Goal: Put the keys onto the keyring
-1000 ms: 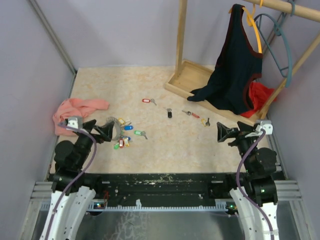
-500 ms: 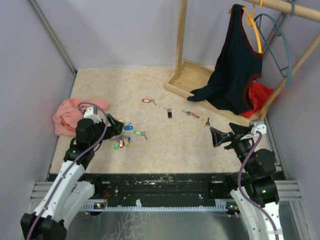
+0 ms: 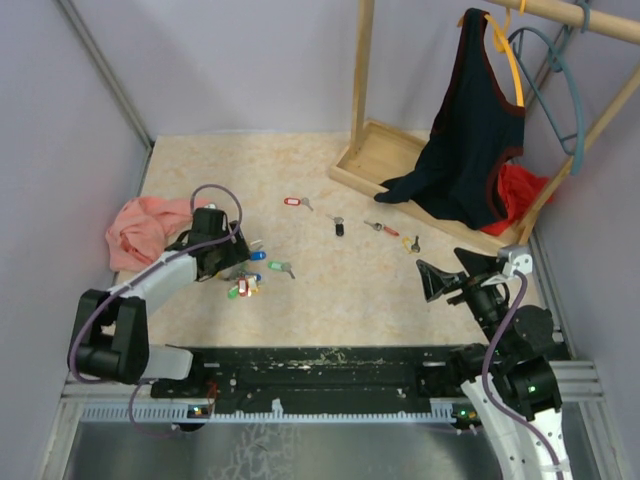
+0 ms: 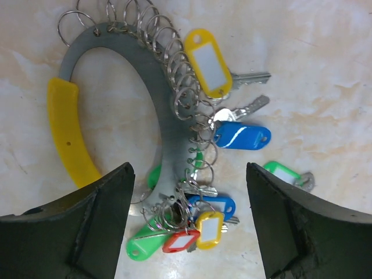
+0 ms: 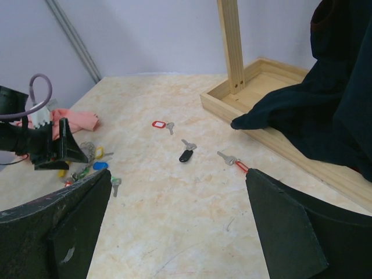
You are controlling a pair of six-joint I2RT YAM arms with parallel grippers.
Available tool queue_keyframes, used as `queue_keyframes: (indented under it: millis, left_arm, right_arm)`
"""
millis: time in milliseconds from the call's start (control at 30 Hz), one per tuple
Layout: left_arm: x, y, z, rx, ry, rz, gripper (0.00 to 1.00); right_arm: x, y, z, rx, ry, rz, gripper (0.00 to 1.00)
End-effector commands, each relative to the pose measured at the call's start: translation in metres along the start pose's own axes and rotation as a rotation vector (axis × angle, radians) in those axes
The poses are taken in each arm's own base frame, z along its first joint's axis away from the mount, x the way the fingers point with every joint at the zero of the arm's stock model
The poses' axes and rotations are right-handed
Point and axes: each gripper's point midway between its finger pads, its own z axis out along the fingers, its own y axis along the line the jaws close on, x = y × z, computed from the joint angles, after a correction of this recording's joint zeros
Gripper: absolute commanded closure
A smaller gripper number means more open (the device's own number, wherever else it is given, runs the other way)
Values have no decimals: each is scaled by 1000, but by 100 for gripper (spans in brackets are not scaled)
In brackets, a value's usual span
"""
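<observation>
The counter (image 3: 330, 290) is beige and marbled, walled in pale lilac. At its far right stands a wooden rack (image 3: 362, 80) with a dark top (image 3: 470, 130) hanging from it, the hem falling onto the rack's base. A pink cloth (image 3: 145, 225) lies crumpled at the left edge.

The left gripper (image 4: 187, 168) hangs low over the keyring (image 4: 165, 116), released, with its jaws spread wide to either side of the ring's lower end and touching nothing. The right gripper (image 5: 178, 174) is raised at the near right, well apart from everything, jaws also wide and holding nothing.

The keyring lies flat on the counter's left half, just right of the pink cloth. It is a grey crescent band with a yellow sleeve on one side, strung with many small split rings that carry yellow, blue, green and red tagged keys.

Loose keys lie scattered to its right: a green key (image 4: 285, 173) just beside it, a red-tagged key (image 3: 292, 201) farther back, a black key (image 3: 339, 228) mid-counter, and two more (image 3: 380, 227) near the rack.
</observation>
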Motion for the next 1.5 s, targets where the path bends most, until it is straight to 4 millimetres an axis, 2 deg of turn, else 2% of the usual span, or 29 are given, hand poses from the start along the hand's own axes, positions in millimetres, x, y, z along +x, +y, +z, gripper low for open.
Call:
queue_keyframes:
  millis: [0, 133, 300, 433, 533, 633, 767, 867, 967, 1167, 1333, 1467]
  left_arm:
    - [-3, 16, 9, -95, 7, 43, 18]
    - [3, 22, 18, -141, 46, 86, 19]
    - [14, 19, 29, -148, 94, 148, 23]
    - [29, 11, 33, -127, 156, 177, 31]
    - [40, 7, 32, -129, 189, 200, 41]
    - [56, -1, 29, -88, 222, 208, 45]
    - [71, -28, 21, 23, 228, 216, 56]
    - [80, -56, 11, 124, 220, 224, 64]
    - [89, -85, 4, 219, 210, 236, 68]
    - [101, -133, -8, 362, 186, 255, 75]
    - [100, -163, -23, 470, 94, 320, 77]
    - [101, -169, -28, 479, 2, 418, 77]
  right_arm:
    - [-14, 8, -2, -38, -58, -9, 1]
    - [-15, 8, -2, -37, -62, -8, 1]
    - [-13, 9, -1, -41, -57, -6, 1]
    - [-13, 9, -1, -41, -54, -6, 1]
    - [-13, 9, -1, -41, -51, -6, 1]
    - [-12, 9, 0, -46, -44, -5, 1]
    - [-7, 11, 4, -60, -13, -6, 1]
    - [0, 12, 9, -67, 29, -4, 1]
    - [7, 11, 15, -61, 80, 4, 1]
    - [40, 26, 34, -167, 238, 68, 1]
    - [74, 39, 51, -277, 327, 156, 1]
    - [92, 46, 67, -327, 369, 234, 3]
